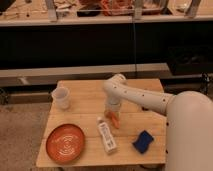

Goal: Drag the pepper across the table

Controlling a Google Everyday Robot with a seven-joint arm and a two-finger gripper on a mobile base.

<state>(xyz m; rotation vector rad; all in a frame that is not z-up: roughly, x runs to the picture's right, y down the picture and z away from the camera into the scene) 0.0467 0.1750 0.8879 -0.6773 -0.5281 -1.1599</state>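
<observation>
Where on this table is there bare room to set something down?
Bare wood on the table lies along the back edge, between the white cup and the arm. A smaller patch sits between bottle and blue sponge. Crowded mid-table: gripper at the pepper, beside the bottle.

text: none readable | white bottle (106, 136) label: illegible | tool (113, 113): at pepper (116, 121) on table (85, 93)
</observation>
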